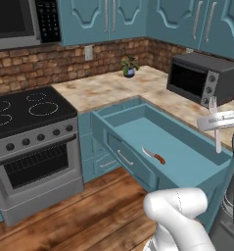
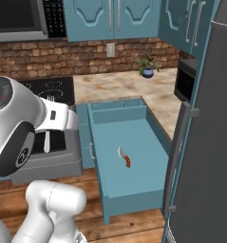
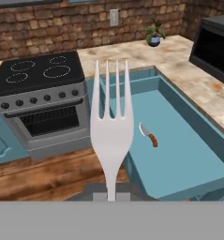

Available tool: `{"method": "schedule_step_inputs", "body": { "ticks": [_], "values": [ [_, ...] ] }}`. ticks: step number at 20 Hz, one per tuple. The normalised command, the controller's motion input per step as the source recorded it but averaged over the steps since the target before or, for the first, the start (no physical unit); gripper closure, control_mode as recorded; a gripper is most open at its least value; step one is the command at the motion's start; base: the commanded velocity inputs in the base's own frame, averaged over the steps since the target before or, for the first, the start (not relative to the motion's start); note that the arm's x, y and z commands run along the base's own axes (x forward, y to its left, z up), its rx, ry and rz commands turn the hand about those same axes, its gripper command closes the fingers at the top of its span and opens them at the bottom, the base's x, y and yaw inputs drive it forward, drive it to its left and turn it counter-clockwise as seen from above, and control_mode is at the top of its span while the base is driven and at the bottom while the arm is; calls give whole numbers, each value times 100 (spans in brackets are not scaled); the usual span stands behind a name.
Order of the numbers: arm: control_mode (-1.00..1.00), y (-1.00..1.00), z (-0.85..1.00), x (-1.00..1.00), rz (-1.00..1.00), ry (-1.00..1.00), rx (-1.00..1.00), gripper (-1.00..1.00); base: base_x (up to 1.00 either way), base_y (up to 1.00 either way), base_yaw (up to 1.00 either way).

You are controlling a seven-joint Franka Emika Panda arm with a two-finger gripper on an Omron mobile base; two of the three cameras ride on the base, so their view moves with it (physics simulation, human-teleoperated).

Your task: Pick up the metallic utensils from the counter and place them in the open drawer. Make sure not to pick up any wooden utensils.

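From the left, the tool (image 1: 217, 122) pinches a silver fork (image 1: 216, 128) short of the open drawer (image 1: 187, 149), where a knife (image 1: 154, 156) lies. From the right, the knife (image 2: 124, 157) rests mid-drawer (image 2: 129, 187). The hand view shows the fork (image 3: 111, 131) upright before the stove (image 3: 38, 89).

Even, bright, sourceless rendered light fills all three views, with soft faint shadows inside the open drawer (image 1: 187, 147) and under the counter (image 1: 108, 88) edge, no glare, slightly soft low-resolution edges throughout, and no visible lens distortion or motion blur.
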Motion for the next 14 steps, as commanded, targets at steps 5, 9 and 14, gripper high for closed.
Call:
{"method": "schedule_step_inputs", "body": {
  "ticks": [5,9,14],
  "values": [
    [-100,-12,-10,60,0,11,-1,100,2,-2,0],
    [-100,-37,-42,48,1,17,-12,100,0,0,0],
    [-100,-34,-81,63,8,11,-10,100,0,0,0]
  ]
}}
